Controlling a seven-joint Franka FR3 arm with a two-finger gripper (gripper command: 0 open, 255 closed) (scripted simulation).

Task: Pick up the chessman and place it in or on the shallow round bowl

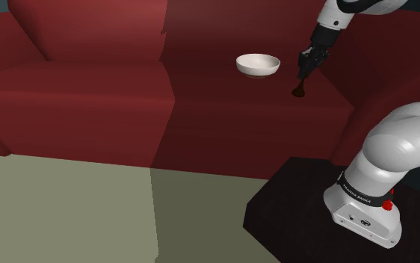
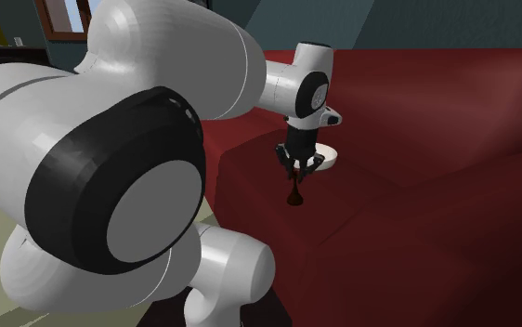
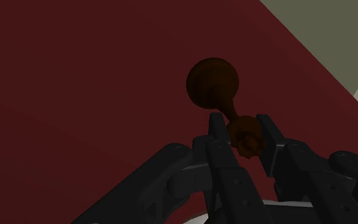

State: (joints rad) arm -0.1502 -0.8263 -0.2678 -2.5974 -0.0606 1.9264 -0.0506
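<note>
While my gripper (image 3: 243, 132) pinches the dark brown chessman (image 3: 213, 81) by its head between 2 nearly closed fingers, base down over the red sofa seat (image 1: 223, 119) beside the white bowl (image 1: 258, 70), I should lift above the rim, keep it upright, then carry it across slowly.

Dark brown chessman (image 3: 213, 83), black gripper (image 1: 303, 76). Plain white bowl (image 1: 258, 66); white arm (image 1: 395, 142) with black joints. Deep red sofa (image 1: 89, 97), dull olive-green floor (image 1: 66, 213).

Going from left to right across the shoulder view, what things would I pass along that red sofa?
white bowl → dark brown chessman, clasped by the black gripper → arm's white base
</note>
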